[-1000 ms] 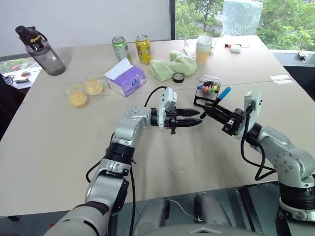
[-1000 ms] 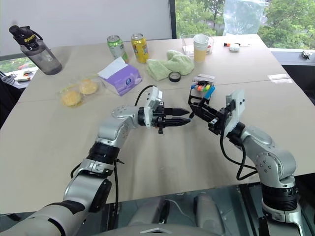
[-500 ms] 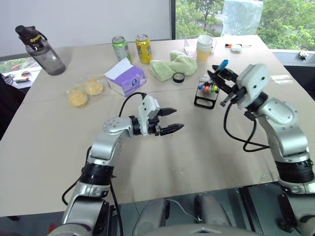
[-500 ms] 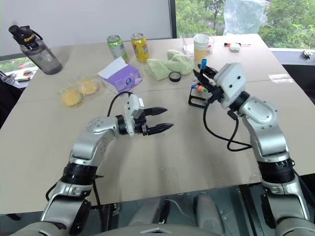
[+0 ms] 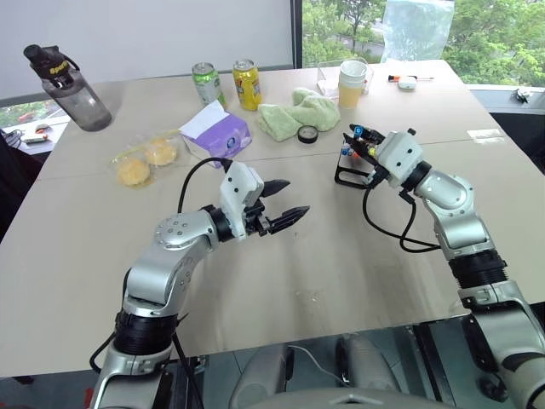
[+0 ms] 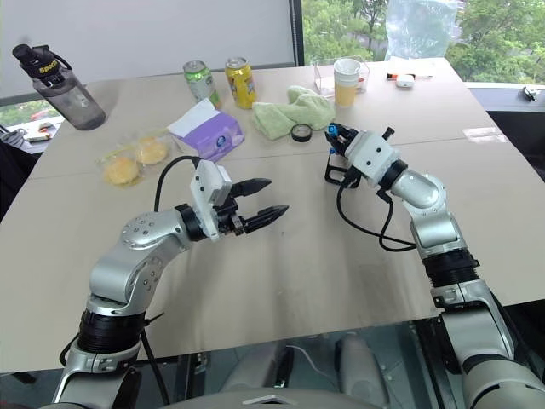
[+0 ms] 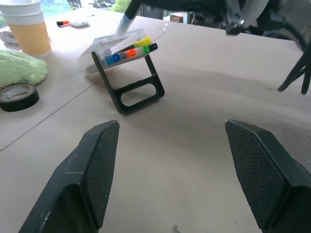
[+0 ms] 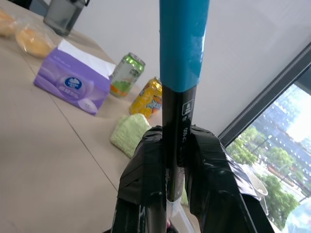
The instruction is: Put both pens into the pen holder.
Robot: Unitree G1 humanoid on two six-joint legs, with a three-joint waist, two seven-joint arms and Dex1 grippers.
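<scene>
The left gripper is spread wide and empty; the right gripper clamps the blue-ended pen above the pen holder at two o'clock.

The left gripper is held above the middle of the surface, its jaws spread and empty. The right gripper is poised at the pen holder, jaws closed on a blue-ended pen. 2 cans are seen near the far edge.
</scene>
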